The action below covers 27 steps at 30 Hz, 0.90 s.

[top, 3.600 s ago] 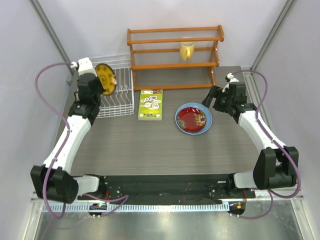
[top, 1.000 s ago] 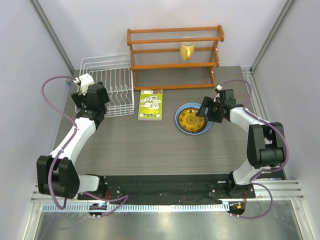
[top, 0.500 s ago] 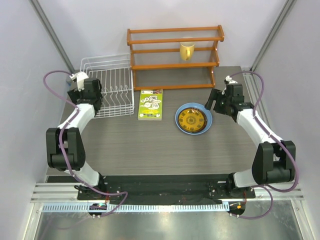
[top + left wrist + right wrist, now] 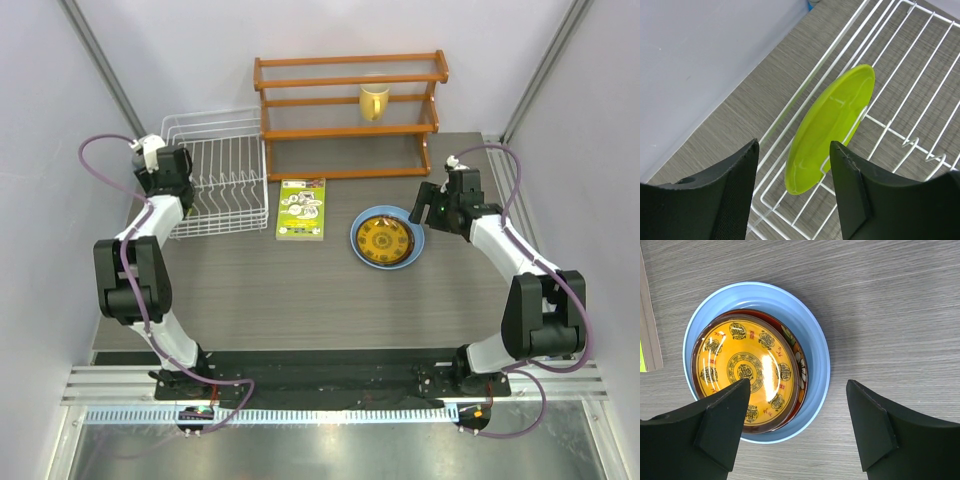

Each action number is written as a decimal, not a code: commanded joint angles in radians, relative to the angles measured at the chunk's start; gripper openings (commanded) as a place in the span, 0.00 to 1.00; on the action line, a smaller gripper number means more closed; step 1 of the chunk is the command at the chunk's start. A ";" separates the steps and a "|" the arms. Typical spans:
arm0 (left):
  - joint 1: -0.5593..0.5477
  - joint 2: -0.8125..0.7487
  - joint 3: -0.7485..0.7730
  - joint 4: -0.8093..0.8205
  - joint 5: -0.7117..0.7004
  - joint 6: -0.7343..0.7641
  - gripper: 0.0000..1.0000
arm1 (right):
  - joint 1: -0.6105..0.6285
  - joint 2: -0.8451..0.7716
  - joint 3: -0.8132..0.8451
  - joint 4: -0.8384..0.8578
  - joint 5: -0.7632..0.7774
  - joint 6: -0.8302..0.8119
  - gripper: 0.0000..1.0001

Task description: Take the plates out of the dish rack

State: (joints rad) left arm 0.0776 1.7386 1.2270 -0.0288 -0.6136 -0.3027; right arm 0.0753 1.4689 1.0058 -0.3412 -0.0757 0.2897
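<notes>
yellow plate (image 4: 745,372) is stacked now, your left tool (image 4: 793,145) is closing on the last green plate (image 4: 832,125) in the rack (image 4: 225,185), right tool (image 4: 798,385) hanging wide

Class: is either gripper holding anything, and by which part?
Nothing is held. The left gripper straddles the edge of the green plate in the rack, not closed on it; the right gripper hangs open above the stacked plates.

Lime plate (image 4: 832,125) upright among rack (image 4: 215,175) wires; free access from above; wall (image 4: 700,60) close left.
</notes>
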 commanded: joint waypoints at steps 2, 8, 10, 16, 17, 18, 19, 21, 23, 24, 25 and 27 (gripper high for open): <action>0.022 0.021 0.034 0.043 0.037 -0.012 0.58 | 0.000 -0.010 0.028 0.007 0.011 -0.012 0.83; 0.047 0.050 0.035 0.047 0.070 -0.044 0.47 | -0.002 -0.016 0.027 0.007 0.011 -0.015 0.83; 0.047 0.050 0.040 0.046 0.089 -0.045 0.35 | -0.002 -0.018 0.027 0.005 0.014 -0.017 0.83; 0.047 0.019 0.037 0.044 0.104 -0.030 0.01 | 0.000 -0.015 0.025 0.005 0.013 -0.017 0.82; 0.047 0.003 0.034 0.044 0.103 -0.023 0.00 | -0.002 -0.015 0.025 0.007 0.013 -0.017 0.82; 0.045 -0.005 0.035 0.044 0.103 -0.009 0.00 | -0.002 -0.015 0.024 0.007 0.013 -0.017 0.82; 0.048 -0.016 0.035 0.041 0.100 0.000 0.00 | 0.000 -0.016 0.022 0.007 0.013 -0.015 0.82; 0.044 -0.051 0.035 0.043 0.089 0.036 0.00 | -0.002 -0.019 0.022 0.007 0.016 -0.017 0.82; 0.034 -0.076 0.035 0.050 0.062 0.072 0.00 | -0.002 -0.024 0.022 0.007 0.025 -0.017 0.82; 0.030 -0.105 0.037 0.055 0.048 0.097 0.00 | -0.002 -0.028 0.024 0.007 0.031 -0.015 0.83; 0.016 -0.117 0.037 0.067 0.038 0.146 0.00 | -0.002 -0.032 0.024 0.007 0.034 -0.015 0.83; 0.001 -0.145 0.035 0.081 -0.012 0.198 0.00 | -0.002 -0.038 0.022 0.005 0.056 -0.014 0.86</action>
State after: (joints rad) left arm 0.1055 1.7210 1.2274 -0.0448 -0.5255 -0.2024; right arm 0.0753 1.4685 1.0058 -0.3450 -0.0631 0.2890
